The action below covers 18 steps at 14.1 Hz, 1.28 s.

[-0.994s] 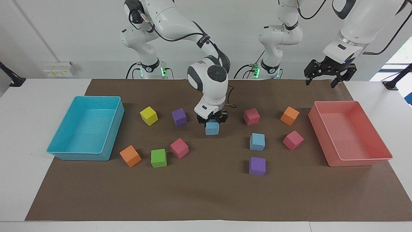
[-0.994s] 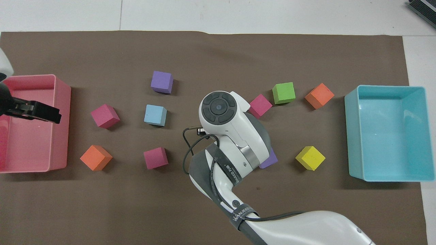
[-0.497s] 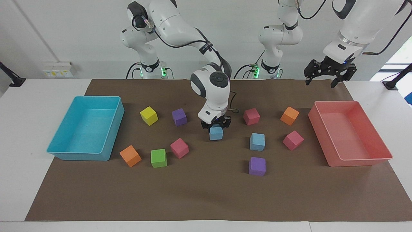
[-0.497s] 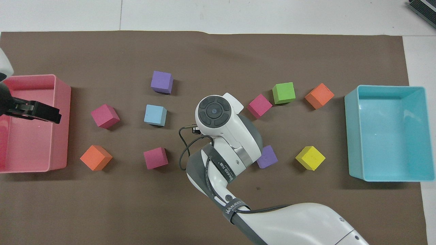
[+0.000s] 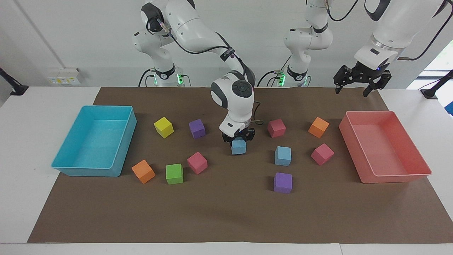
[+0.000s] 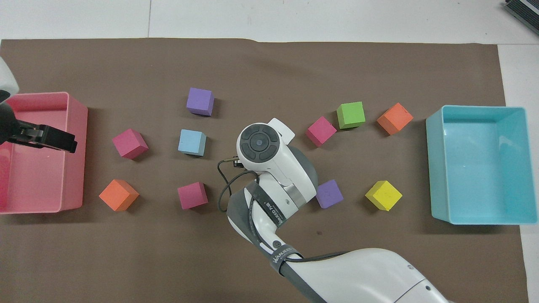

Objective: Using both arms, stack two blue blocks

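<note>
My right gripper (image 5: 239, 139) is shut on one blue block (image 5: 239, 147) and holds it low over the middle of the brown mat. In the overhead view the right arm's wrist (image 6: 259, 143) hides this block and the gripper. The second blue block (image 5: 283, 156) rests on the mat, beside the held one toward the left arm's end; it also shows in the overhead view (image 6: 192, 142). My left gripper (image 5: 357, 84) hangs open and empty in the air by the pink tray, and waits there.
A pink tray (image 5: 358, 143) stands at the left arm's end and a cyan tray (image 5: 122, 141) at the right arm's end. Purple (image 5: 282, 182), pink (image 5: 276, 128), orange (image 5: 318, 127), green (image 5: 174, 173) and yellow (image 5: 163, 127) cubes lie scattered around.
My right gripper has carried its blue block a short way toward the second blue block. The left arm has barely moved.
</note>
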{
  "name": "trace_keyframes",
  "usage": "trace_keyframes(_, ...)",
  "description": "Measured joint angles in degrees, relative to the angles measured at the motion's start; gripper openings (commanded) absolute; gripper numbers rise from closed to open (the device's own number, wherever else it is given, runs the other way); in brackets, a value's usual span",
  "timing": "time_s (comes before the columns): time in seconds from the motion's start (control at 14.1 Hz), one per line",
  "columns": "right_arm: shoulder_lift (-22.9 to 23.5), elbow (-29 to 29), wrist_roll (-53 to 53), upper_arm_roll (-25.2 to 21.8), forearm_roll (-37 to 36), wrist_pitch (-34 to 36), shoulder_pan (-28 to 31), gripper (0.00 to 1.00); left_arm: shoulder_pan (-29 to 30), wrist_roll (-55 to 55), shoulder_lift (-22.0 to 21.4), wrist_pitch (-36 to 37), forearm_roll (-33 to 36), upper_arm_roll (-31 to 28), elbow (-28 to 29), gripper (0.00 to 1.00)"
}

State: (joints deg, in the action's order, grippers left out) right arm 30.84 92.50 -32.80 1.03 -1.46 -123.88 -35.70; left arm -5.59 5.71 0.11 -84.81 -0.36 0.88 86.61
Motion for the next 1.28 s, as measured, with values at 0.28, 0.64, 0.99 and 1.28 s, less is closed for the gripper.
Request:
trace_keyframes(0.28, 0.41, 0.92, 1.86, 0.0, 0.0, -0.69, 0.0, 0.0, 0.0, -0.01, 0.0, 0.0, 0.0, 0.0, 0.0, 1.0)
trace_keyframes(0.64, 0.48, 1.0, 1.87, 0.13, 0.0, -0.87, 0.0, 0.0, 0.0, -0.01, 0.0, -1.63, 0.0, 0.07, 0.0, 1.0)
trace_keyframes(0.99, 0.48, 1.16, 1.87, 0.23, 0.02, -0.87, 0.0, 0.04, -0.01, -0.01, 0.25, -5.53, -0.03, 0.14, 0.0, 1.0)
trace_keyframes(1.28, 0.48, 1.25, 1.86, 0.25, 2.6, -0.89, 0.0, 0.04, -0.64, -0.01, 1.19, -7.23, -0.07, 0.62, 0.01, 1.0)
